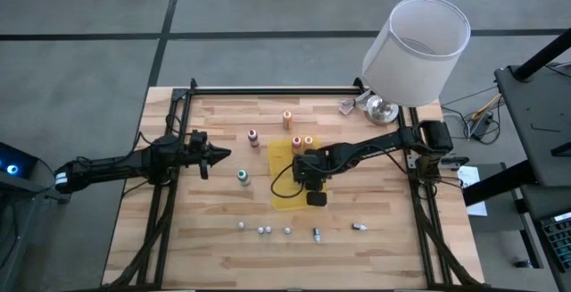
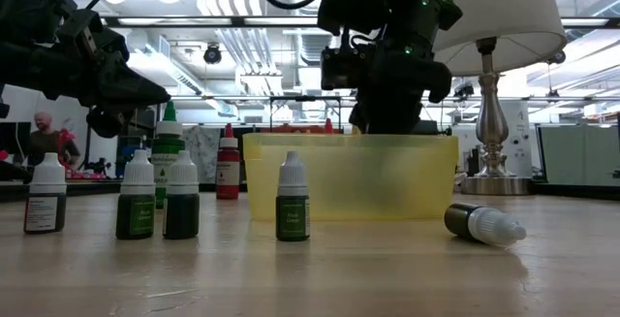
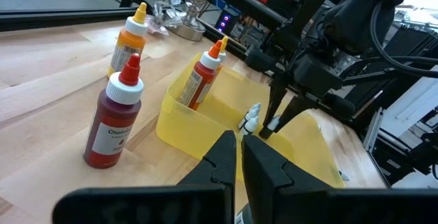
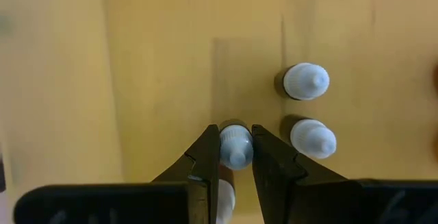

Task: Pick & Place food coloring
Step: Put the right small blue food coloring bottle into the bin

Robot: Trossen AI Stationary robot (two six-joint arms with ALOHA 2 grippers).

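Inside the yellow bin [image 3: 191, 125] at mid-table, the right gripper [image 4: 236, 148] pointed down with its fingers pinched on the white cap of a small food coloring bottle [image 4: 235, 145]. Two more white-capped bottles [image 4: 306, 81] stood just beside it on the bin floor. The left gripper [image 3: 241, 157] hovered left of the bin, fingers nearly together and empty. Larger bottles [image 3: 115, 118] stood near the bin.

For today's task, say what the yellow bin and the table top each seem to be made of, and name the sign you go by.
Yellow bin: probably thin plastic with a matte, frosted finish; it is translucent, and dark shapes show through its wall. Table top: wood, apparently unpainted planks with pale grain and board seams running across it.
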